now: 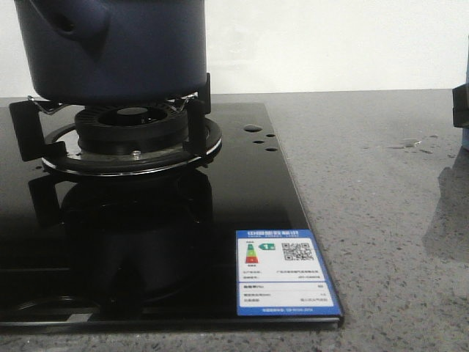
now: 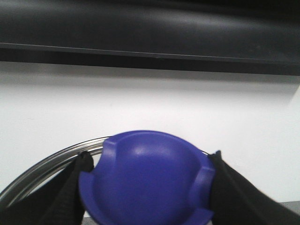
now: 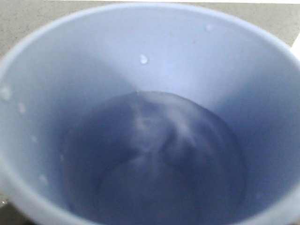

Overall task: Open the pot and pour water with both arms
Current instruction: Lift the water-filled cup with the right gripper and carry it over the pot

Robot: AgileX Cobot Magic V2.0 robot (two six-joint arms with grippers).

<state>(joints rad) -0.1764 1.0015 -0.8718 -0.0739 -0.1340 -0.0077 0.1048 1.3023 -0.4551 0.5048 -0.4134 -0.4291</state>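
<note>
The dark navy pot [image 1: 124,44] stands on the gas burner [image 1: 132,128] at the far left, with its stubby handle [image 1: 73,22] toward me; its top is out of frame. In the left wrist view my left gripper [image 2: 150,159] is shut on the blue knob [image 2: 147,183] of the lid, whose metal rim [image 2: 42,164] shows against a white wall. The pale blue container [image 3: 150,61] fills the right wrist view and holds water [image 3: 154,159]. My right gripper [image 1: 460,106] shows only as a black part at the front view's right edge, against the container; its fingers are hidden in the wrist view.
The burner sits in a black glass hob [image 1: 242,191] with an energy label [image 1: 286,273] at its front right corner. Grey stone counter [image 1: 366,220] lies to the right, with water drops [image 1: 412,143] on it. A dark band [image 2: 150,33] runs above the white wall.
</note>
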